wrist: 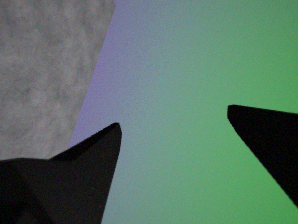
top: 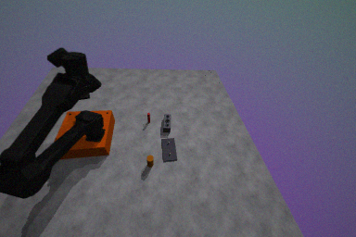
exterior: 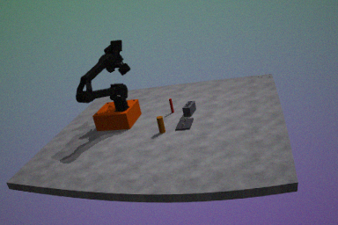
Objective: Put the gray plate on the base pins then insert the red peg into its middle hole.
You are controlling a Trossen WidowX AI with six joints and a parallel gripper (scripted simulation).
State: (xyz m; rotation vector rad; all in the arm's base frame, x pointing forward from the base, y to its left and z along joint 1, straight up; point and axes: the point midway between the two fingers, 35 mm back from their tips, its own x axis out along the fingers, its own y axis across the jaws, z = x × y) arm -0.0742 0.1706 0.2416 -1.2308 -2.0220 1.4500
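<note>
Gripper (wrist: pixel 174 126) — spread wide, nothing held, raised at left. Plate (top: pixel 169 149), base (top: pixel 166 123), peg (top: pixel 148 117) grouped mid-frame — plate laid flat beside base.

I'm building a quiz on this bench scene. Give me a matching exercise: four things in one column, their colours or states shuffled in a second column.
Things:
1. peg
2. cylinder
3. flat base with pins
4. gripper

States:
A. orange, standing upright
B. open, holding nothing
C. red, standing upright
D. gray, lying flat on the table

Pairs: 1-C, 2-A, 3-D, 4-B
</note>
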